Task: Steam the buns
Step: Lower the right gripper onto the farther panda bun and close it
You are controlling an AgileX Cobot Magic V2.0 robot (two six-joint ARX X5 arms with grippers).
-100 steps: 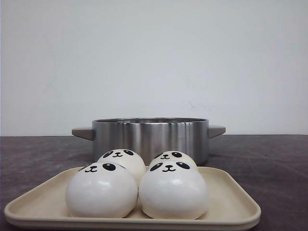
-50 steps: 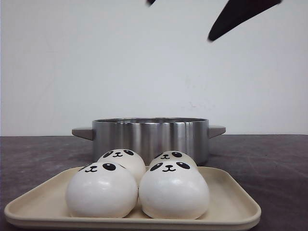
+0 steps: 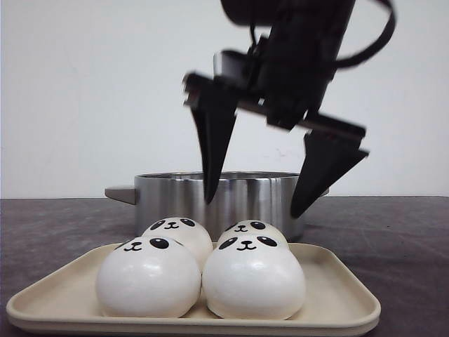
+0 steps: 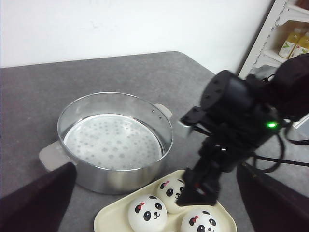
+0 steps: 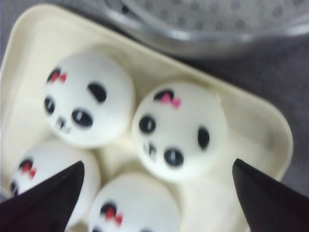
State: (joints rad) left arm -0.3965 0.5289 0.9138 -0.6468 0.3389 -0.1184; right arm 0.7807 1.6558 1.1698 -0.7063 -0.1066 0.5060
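While clustered on tray (image 3: 337, 298), four glossy white panda-faced buns (image 3: 252, 277), black eyes, smiles

Four buns (image 3: 200, 270) sit in two rows of two on a tray (image 3: 337, 302) at the near edge of the surface (image 3: 393, 239). A pot (image 3: 221, 200) stands just behind the tray.

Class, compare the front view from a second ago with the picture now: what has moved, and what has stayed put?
The right pincer has come down from above the picture, open and holding nothing, and now hangs over the buns, in front of the pot. All four buns sit on the tray as before; the pot has not shifted.
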